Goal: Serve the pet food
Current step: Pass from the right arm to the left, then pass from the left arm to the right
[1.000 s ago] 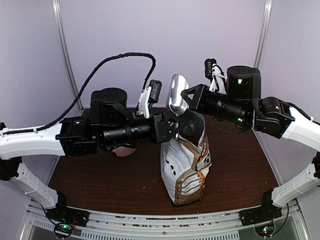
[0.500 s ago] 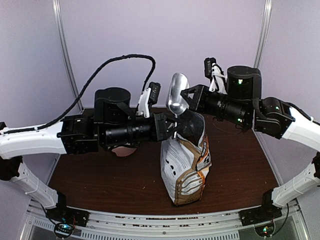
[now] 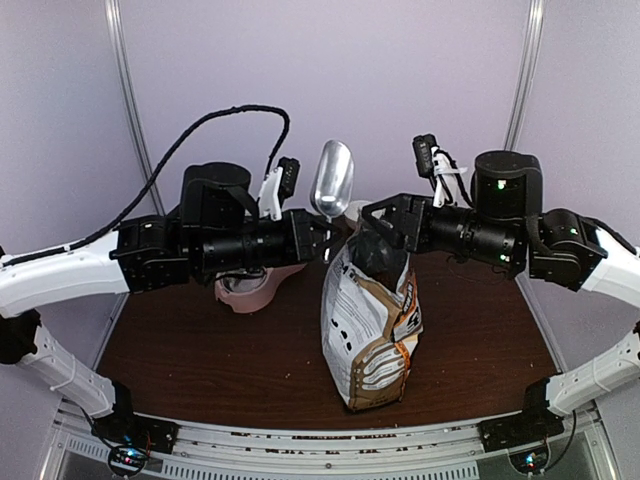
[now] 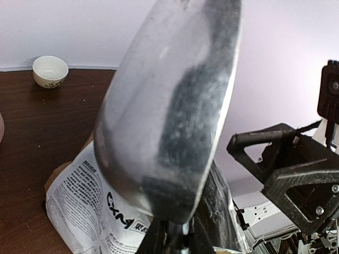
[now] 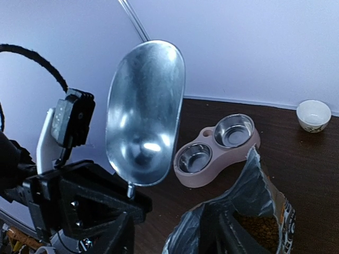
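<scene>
The metal scoop [image 3: 332,180] stands upright, bowl up, its short handle pinched in my shut left gripper [image 3: 322,228] [image 4: 177,239]. Its hollow [image 5: 145,111] is bare. The printed bag [image 3: 370,320] stands mid-table with its top torn open, and brown pet food [image 5: 262,226] shows inside. My right gripper [image 3: 372,222] [image 5: 175,238] hangs open just right of the scoop, over the bag's mouth. The bag's silver rim shows between its fingers, and nothing is held. The pink double-bowl feeder [image 5: 217,148] lies beyond with both steel bowls bare.
A small white bowl [image 4: 50,70] [image 5: 313,115] sits at the back of the brown table [image 3: 200,370]. The feeder [image 3: 250,292] is partly hidden behind my left arm. The two grippers are close together above the bag.
My right gripper has opened, let go of the scoop and drawn back right. The left gripper has shut on the handle and carried the scoop left.
</scene>
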{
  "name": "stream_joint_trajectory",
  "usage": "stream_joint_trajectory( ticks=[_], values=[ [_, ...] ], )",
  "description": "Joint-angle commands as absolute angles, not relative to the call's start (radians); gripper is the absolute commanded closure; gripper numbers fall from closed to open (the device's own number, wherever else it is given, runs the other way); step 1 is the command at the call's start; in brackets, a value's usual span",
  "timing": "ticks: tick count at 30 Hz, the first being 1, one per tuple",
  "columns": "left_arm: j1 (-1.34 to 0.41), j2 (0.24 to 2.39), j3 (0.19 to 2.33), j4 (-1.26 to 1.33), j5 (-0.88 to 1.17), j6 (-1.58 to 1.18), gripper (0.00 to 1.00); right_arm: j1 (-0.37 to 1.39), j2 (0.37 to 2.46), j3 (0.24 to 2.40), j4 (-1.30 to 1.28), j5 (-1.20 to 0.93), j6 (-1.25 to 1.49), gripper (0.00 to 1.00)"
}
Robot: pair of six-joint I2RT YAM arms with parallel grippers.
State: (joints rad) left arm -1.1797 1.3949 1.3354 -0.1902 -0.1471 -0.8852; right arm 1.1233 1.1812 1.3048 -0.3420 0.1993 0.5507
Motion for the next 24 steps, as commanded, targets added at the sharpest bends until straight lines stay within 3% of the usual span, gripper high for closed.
stream_joint_trajectory(
  ticks=[1, 5, 12, 14, 18, 24],
  values=[
    [-1.15, 1.338, 1.333, -0.184, -0.118, -0.879, 1.0, 1.128, 1.133, 1.299, -0.424, 0.151, 0.508, 0.41],
    [-1.12, 1.312, 1.356, -0.261, -0.051, -0.829, 1.0, 1.121, 1.111, 1.33, -0.506, 0.135, 0.478, 0.27],
    [-1.092, 1.266, 1.388, -0.459, 0.107, -0.689, 1.0, 1.088, 1.116, 1.414, -0.625, -0.008, 0.394, 0.19],
    [-1.089, 1.258, 1.396, -0.512, 0.173, -0.648, 1.0, 1.083, 1.129, 1.449, -0.665, -0.047, 0.364, 0.21],
    [-1.088, 1.268, 1.434, -0.642, 0.314, -0.56, 1.0, 1.081, 1.157, 1.518, -0.734, -0.11, 0.308, 0.36],
    [-1.088, 1.249, 1.445, -0.727, 0.416, -0.471, 1.0, 1.076, 1.19, 1.581, -0.784, -0.224, 0.269, 0.44]
  ],
)
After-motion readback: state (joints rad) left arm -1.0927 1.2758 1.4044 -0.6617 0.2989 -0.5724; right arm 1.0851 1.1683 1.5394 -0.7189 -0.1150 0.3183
